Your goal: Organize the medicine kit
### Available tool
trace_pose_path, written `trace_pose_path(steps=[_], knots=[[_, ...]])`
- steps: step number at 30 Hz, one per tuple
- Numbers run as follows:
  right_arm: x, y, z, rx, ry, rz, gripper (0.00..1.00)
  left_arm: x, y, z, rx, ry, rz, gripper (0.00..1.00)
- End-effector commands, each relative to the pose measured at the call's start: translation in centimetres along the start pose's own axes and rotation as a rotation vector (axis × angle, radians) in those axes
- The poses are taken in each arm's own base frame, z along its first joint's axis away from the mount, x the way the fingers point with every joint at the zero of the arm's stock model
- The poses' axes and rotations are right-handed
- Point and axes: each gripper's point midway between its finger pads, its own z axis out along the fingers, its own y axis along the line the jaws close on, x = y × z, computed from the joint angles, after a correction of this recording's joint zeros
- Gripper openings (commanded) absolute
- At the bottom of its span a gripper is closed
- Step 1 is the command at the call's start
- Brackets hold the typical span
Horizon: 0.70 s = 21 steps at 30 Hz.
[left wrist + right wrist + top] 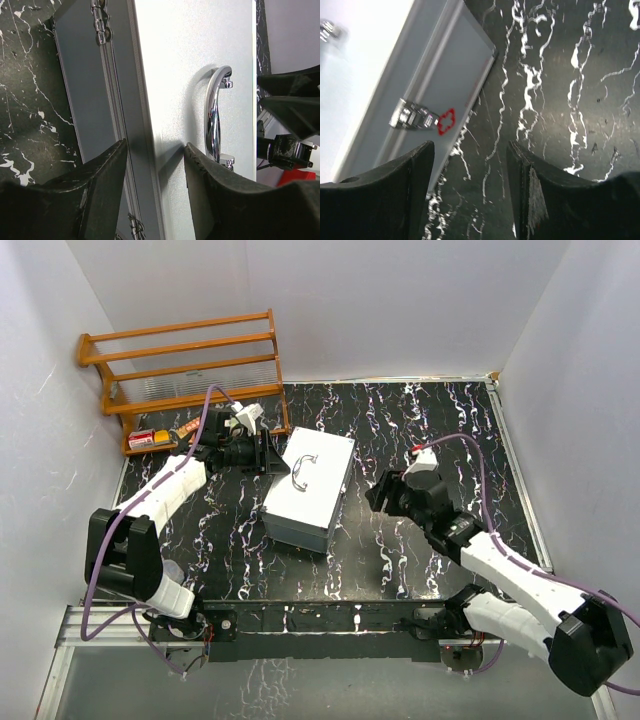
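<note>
**A:** Where's the medicine kit (pixel 310 490)?

**B:** Middle of the desk (pixel 440 430), lid down. The left claw (pixel 268 455) straddles its far-left hinge edge; I cannot tell if it's clamped. The right claw (pixel 383 497) gapes empty, just right.

**A:** Step?

**B:** Opening, I'd judge. The latch (pixel 412 117) needs releasing next.

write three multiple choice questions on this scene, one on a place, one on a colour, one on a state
1. Where is the wooden rack? A) far left corner of the table B) near right corner C) table centre
2. Colour of the cross on the side of the medicine kit? A) blue B) red C) green
3. The right gripper is: A) shut on the handle B) holding a bottle C) open, empty

A: it stands at the back left. B: red beside the latch. C: only table shows between its jaws.
</note>
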Motion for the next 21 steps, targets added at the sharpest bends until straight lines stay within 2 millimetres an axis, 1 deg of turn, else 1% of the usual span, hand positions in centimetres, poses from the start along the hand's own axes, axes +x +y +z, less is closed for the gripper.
trace_pose_path(steps=[1,3,5,8,11,12,13,14,17,21], knots=[[-0.5,0.9,0.9,-0.04,-0.114,-0.123,0.57,3.1,3.5,0.4,-0.132,0.068,-0.025,0.47],[-0.1,1.4,1.5,-0.049,-0.168,-0.173,0.55,3.1,3.4,0.4,-0.13,0.065,-0.025,0.47],[0.5,2.5,1.8,-0.09,-0.205,-0.246,0.53,3.0,3.3,0.5,-0.124,0.057,-0.031,0.47],[1.8,3.5,2.4,-0.122,-0.239,-0.363,0.53,3.0,3.4,0.8,-0.115,0.053,-0.041,0.47],[2.7,3.6,2.8,-0.11,-0.263,-0.451,0.53,3.1,3.4,0.9,-0.113,0.054,-0.051,0.47],[2.5,4.0,2.9,-0.116,-0.282,-0.464,0.54,3.1,3.3,0.9,-0.111,0.053,-0.056,0.46],[3.5,3.4,3.0,-0.118,-0.276,-0.482,0.54,3.2,3.3,0.9,-0.109,0.053,-0.058,0.46],[3.7,3.4,3.1,-0.127,-0.279,-0.498,0.54,3.2,3.3,0.9,-0.109,0.054,-0.06,0.46],[3.7,3.7,3.3,-0.139,-0.299,-0.513,0.54,3.2,3.4,0.9,-0.115,0.055,-0.061,0.46],[4.4,3.5,4.5,-0.132,-0.29,-0.547,0.55,3.1,3.7,0.8,-0.134,0.047,-0.056,0.45]])
